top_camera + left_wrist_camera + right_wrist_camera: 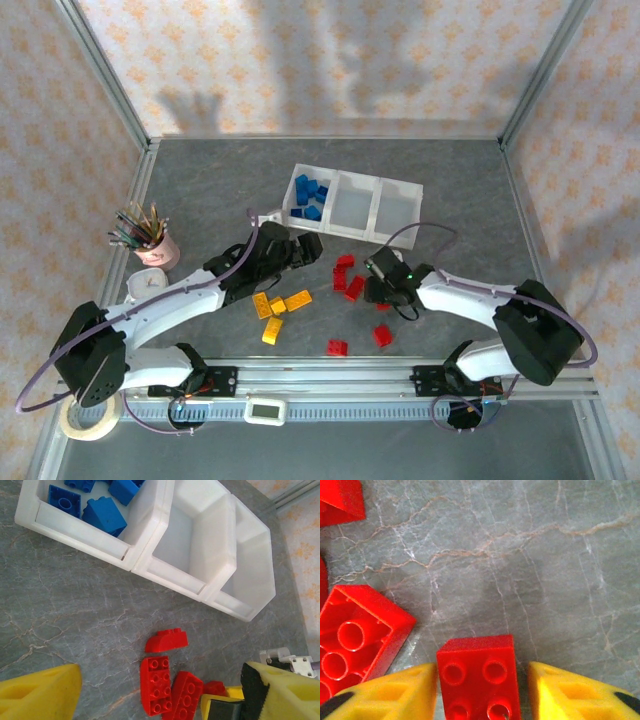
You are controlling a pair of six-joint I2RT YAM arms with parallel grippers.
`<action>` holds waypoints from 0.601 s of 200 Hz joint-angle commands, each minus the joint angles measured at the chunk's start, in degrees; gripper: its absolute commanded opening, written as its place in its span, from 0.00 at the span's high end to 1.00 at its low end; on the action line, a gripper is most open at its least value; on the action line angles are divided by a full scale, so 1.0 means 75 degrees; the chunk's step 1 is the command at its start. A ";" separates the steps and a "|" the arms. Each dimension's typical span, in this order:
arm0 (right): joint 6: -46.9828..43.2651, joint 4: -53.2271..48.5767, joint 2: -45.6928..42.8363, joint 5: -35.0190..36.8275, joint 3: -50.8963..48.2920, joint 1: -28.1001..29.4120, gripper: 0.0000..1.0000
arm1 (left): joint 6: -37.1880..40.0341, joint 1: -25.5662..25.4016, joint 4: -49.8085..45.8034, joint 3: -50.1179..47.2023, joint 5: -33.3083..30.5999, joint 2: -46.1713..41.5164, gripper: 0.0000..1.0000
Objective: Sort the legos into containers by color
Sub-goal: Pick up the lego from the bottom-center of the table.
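**A:** Which step are we looking at?

**B:** We are judging that the red sorting is under way. The right gripper (482,672) is sitting low over a small red brick (476,652) on the grey table (200,180), with one yellow finger on each side of it. One finger is looking flush against the brick and the other is showing a thin dark gap, so it is not clenched on it yet. The left gripper (303,247) is hanging released, fingers wide apart and grasping nothing, just in front of the tray (377,210).

**A:** What is the next move calling for?

**B:** We are thinking the fingers need to finish squeezing. Then they need to lift clear of the overturned brick (360,635) just beside them and carry to a compartment without blue in it.

**A:** How many of each thing are we counting?

**B:** We are counting one white tray with three compartments in a row. The left one is holding the blue bricks (312,190), about six, packed too closely for an exact count. The other two are holding nothing. We are counting six red bricks (345,263) on the table. Four are clustered by the right gripper, including the one between its fingers, and two are lying apart nearer the arm bases. We are also counting four yellow bricks (272,305), grouped beside the left arm.
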 commanded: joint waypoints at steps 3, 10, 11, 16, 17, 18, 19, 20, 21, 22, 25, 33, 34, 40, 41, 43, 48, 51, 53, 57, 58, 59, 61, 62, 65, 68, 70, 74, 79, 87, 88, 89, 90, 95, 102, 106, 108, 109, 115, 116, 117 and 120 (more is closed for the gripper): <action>0.0133 -0.0440 -0.0026 0.0413 0.0120 0.0066 0.60 | 0.0117 -0.0067 0.0308 -0.0113 -0.0074 -0.0251 0.14; 0.0130 -0.0405 -0.0085 0.0429 0.0131 0.0063 0.63 | 0.0169 -0.0066 0.0299 -0.0103 -0.0063 -0.0262 0.13; 0.0131 -0.0401 -0.0093 0.0433 0.0134 0.0063 0.64 | 0.0176 -0.0066 0.0298 -0.0109 -0.0056 -0.0268 0.13; 0.0129 -0.0376 -0.0167 0.0447 0.0146 0.0065 0.65 | 0.0217 -0.0066 0.0283 -0.0105 -0.0070 -0.0283 0.13; 0.0131 -0.0374 -0.0175 0.0453 0.0147 0.0064 0.66 | 0.0224 -0.0065 0.0278 -0.0104 -0.0071 -0.0284 0.13; 0.0131 -0.0368 -0.0185 0.0456 0.0154 0.0063 0.66 | 0.0233 -0.0060 0.0276 -0.0097 -0.0078 -0.0285 0.13; 0.0126 -0.0370 -0.0202 0.0463 0.0157 0.0063 0.67 | 0.0238 -0.0063 0.0269 -0.0094 -0.0081 -0.0291 0.12; 0.0123 -0.0360 -0.0211 0.0467 0.0165 0.0063 0.67 | 0.0246 -0.0064 0.0266 -0.0093 -0.0089 -0.0289 0.12; 0.0116 -0.0354 -0.0226 0.0469 0.0168 0.0063 0.67 | 0.0250 -0.0065 0.0258 -0.0092 -0.0098 -0.0287 0.12; 0.0112 -0.0346 -0.0246 0.0470 0.0170 0.0063 0.68 | 0.0253 -0.0065 0.0254 -0.0086 -0.0103 -0.0287 0.12; 0.0096 -0.0333 -0.0278 0.0468 0.0207 0.0063 0.69 | 0.0265 -0.0063 0.0223 -0.0071 -0.0132 -0.0295 0.12; 0.0024 -0.0292 -0.0406 0.0456 0.0289 0.0063 0.71 | 0.0286 -0.0054 0.0094 -0.0003 -0.0197 -0.0292 0.11; 0.0013 -0.0291 -0.0412 0.0463 0.0301 0.0063 0.71 | 0.0294 -0.0054 0.0079 0.0000 -0.0199 -0.0289 0.11; -0.0007 -0.0300 -0.0534 0.0527 0.0398 0.0063 0.72 | 0.0358 -0.0053 0.0008 0.0070 -0.0212 -0.0286 0.10; -0.0008 -0.0307 -0.0552 0.0546 0.0408 0.0063 0.72 | 0.0371 -0.0054 0.0000 0.0077 -0.0213 -0.0286 0.10; -0.0014 -0.0318 -0.0592 0.0586 0.0436 0.0063 0.72 | 0.0395 -0.0054 -0.0005 0.0098 -0.0207 -0.0286 0.09; -0.0044 -0.0337 -0.0684 0.0664 0.0520 0.0063 0.73 | 0.0443 -0.0053 -0.0029 0.0129 -0.0222 -0.0298 0.09; -0.0078 -0.0353 -0.0731 0.0715 0.0560 0.0064 0.73 | 0.0469 -0.0045 -0.0022 0.0143 -0.0231 -0.0303 0.08; -0.0099 -0.0365 -0.0760 0.0740 0.0615 0.0063 0.73 | 0.0484 -0.0052 -0.0020 0.0158 -0.0232 -0.0308 0.08; -0.0127 -0.0394 -0.0815 0.0814 0.0716 0.0063 0.73 | 0.0509 -0.0046 -0.0003 0.0174 -0.0258 -0.0326 0.07; -0.0132 -0.0401 -0.0822 0.0842 0.0737 0.0063 0.73 | 0.0517 -0.0044 0.0001 0.0170 -0.0265 -0.0329 0.07; -0.0141 -0.0404 -0.0831 0.0867 0.0765 0.0063 0.73 | 0.0520 -0.0043 0.0002 0.0168 -0.0274 -0.0331 0.07; -0.0147 -0.0421 -0.0844 0.0921 0.0824 0.0063 0.73 | 0.0529 -0.0036 0.0013 0.0176 -0.0290 -0.0332 0.06; -0.0154 -0.0432 -0.0848 0.0948 0.0856 0.0063 0.73 | 0.0532 -0.0033 0.0014 0.0177 -0.0293 -0.0338 0.06; -0.0160 -0.0447 -0.0867 0.1046 0.0948 0.0063 0.73 | 0.0544 -0.0022 0.0025 0.0189 -0.0295 -0.0344 0.05; -0.0170 -0.0470 -0.0874 0.1115 0.1045 0.0053 0.73 | 0.0556 -0.0003 0.0027 0.0200 -0.0287 -0.0355 0.05; -0.0181 -0.0473 -0.0875 0.1165 0.1114 0.0052 0.73 | 0.0564 0.0018 0.0028 0.0210 -0.0285 -0.0359 0.04; -0.0223 -0.0442 -0.0847 0.1247 0.1255 0.0045 0.73 | 0.0590 0.0042 0.0028 0.0243 -0.0274 -0.0370 0.03; -0.0317 -0.0401 -0.0802 0.1320 0.1420 0.0031 0.72 | 0.0632 0.0074 0.0025 0.0282 -0.0245 -0.0375 0.02; -0.0427 -0.0300 -0.0661 0.1398 0.1759 -0.0023 0.72 | 0.0686 0.0153 -0.0004 0.0352 -0.0243 -0.0391 0.01; -0.0441 -0.0284 -0.0633 0.1409 0.1804 -0.0033 0.72 | 0.0693 0.0167 -0.0012 0.0359 -0.0246 -0.0397 0.01; -0.0453 -0.0264 -0.0602 0.1415 0.1837 -0.0043 0.72 | 0.0702 0.0174 -0.0021 0.0362 -0.0253 -0.0400 0.01; -0.0465 -0.0248 -0.0586 0.1423 0.1872 -0.0055 0.72 | 0.0713 0.0183 -0.0026 0.0364 -0.0257 -0.0401 0.01; -0.0518 -0.0131 -0.0422 0.1467 0.2047 -0.0107 0.72 | 0.0750 0.0227 -0.0047 0.0406 -0.0270 -0.0419 0.01; -0.0578 -0.0006 -0.0167 0.1484 0.2301 -0.0195 0.72 | 0.0812 0.0313 -0.0055 0.0438 -0.0289 -0.0435 0.01; -0.0619 0.0045 0.0007 0.1496 0.2448 -0.0250 0.72 | 0.0837 0.0367 -0.0060 0.0447 -0.0283 -0.0438 0.01; -0.0627 0.0075 0.0104 0.1489 0.2549 -0.0276 0.72 | 0.0848 0.0400 -0.0065 0.0454 -0.0278 -0.0444 0.01; -0.0628 0.0085 0.0154 0.1484 0.2591 -0.0282 0.72 | 0.0856 0.0407 -0.0071 0.0463 -0.0275 -0.0447 0.01; -0.0680 0.0174 0.0436 0.1467 0.2853 -0.0347 0.72 | 0.0883 0.0508 -0.0089 0.0500 -0.0234 -0.0459 0.01; -0.0690 0.0182 0.0483 0.1461 0.2878 -0.0359 0.72 | 0.0891 0.0526 -0.0089 0.0497 -0.0229 -0.0460 0.01; -0.0701 0.0192 0.0531 0.1458 0.2931 -0.0365 0.72 | 0.0901 0.0547 -0.0089 0.0508 -0.0221 -0.0467 0.01; -0.0719 0.0241 0.0692 0.1456 0.3067 -0.0389 0.72 | 0.0924 0.0593 -0.0101 0.0520 -0.0213 -0.0471 0.01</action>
